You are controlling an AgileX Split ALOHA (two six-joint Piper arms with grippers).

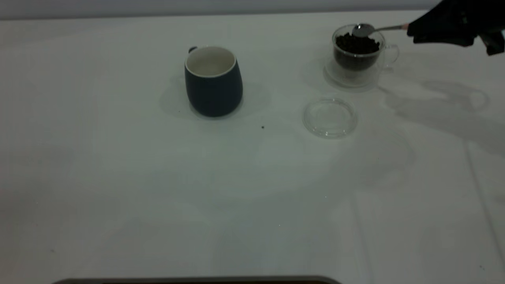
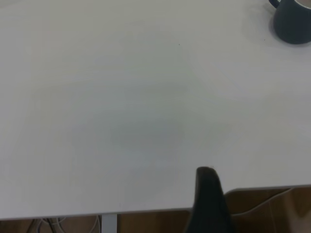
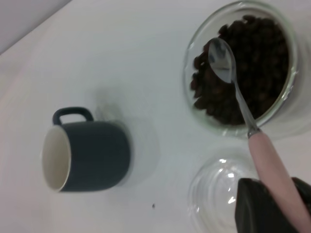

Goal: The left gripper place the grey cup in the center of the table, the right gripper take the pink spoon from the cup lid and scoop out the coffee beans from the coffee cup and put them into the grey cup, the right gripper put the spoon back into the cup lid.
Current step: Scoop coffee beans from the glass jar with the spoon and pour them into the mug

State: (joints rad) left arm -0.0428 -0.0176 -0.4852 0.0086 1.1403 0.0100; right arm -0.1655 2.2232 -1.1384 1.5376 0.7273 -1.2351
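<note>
The grey cup [image 1: 213, 81] [image 2: 293, 22] [image 3: 87, 155] stands upright near the table's middle, white inside with nothing showing in it. At the far right is the glass coffee cup [image 1: 357, 53] [image 3: 243, 73], full of dark beans. My right gripper [image 1: 412, 31] [image 3: 286, 208] is shut on the pink handle of the spoon [image 1: 363, 29] [image 3: 228, 68]. The spoon's metal bowl hangs over the beans at the cup's rim and looks bare. The clear cup lid [image 1: 330, 117] [image 3: 218, 194] lies flat in front of the coffee cup with nothing on it. My left gripper [image 2: 206, 199] is parked at the table's edge, far from the grey cup.
One small dark speck [image 1: 262, 127] [image 3: 153, 206] lies on the white table [image 1: 158, 189] between the grey cup and the lid. A dark bar [image 1: 197, 281] runs along the table's near edge.
</note>
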